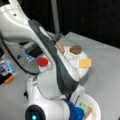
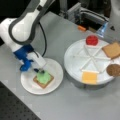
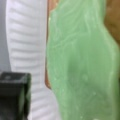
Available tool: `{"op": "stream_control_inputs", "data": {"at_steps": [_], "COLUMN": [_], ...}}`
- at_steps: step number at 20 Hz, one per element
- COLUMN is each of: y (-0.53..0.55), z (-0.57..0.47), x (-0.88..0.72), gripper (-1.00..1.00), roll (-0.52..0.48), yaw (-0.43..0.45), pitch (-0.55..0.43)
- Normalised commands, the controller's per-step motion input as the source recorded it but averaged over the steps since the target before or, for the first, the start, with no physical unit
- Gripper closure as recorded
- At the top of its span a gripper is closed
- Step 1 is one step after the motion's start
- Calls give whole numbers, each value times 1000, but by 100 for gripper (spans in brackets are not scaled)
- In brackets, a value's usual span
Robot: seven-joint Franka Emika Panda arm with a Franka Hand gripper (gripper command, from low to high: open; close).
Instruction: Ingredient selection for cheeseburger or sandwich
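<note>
Green disc [image 2: 43,77] on toast [image 2: 43,80], under jaws.

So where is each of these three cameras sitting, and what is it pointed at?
Front view: behind the arm, looking past it at the round tray with the cheese square.
Front view: opposite side, looking down at the paper plate, pincer over the green disc.
Wrist view: close above the green disc; one pincer finger shows.
Shared: plate, disc.
</note>
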Motion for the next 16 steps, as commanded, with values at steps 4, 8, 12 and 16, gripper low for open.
{"op": "stream_control_inputs", "data": {"at_steps": [4, 8, 12, 16], "y": [-168, -201, -215, -178], "z": [-29, -31, -15, 43], "x": [212, 209, 200, 167], "gripper": [-100, -100, -100, -100], "roll": [180, 180, 172, 155], "yaw": [58, 66, 69, 59], "pitch": [-74, -68, -54, -23]}}
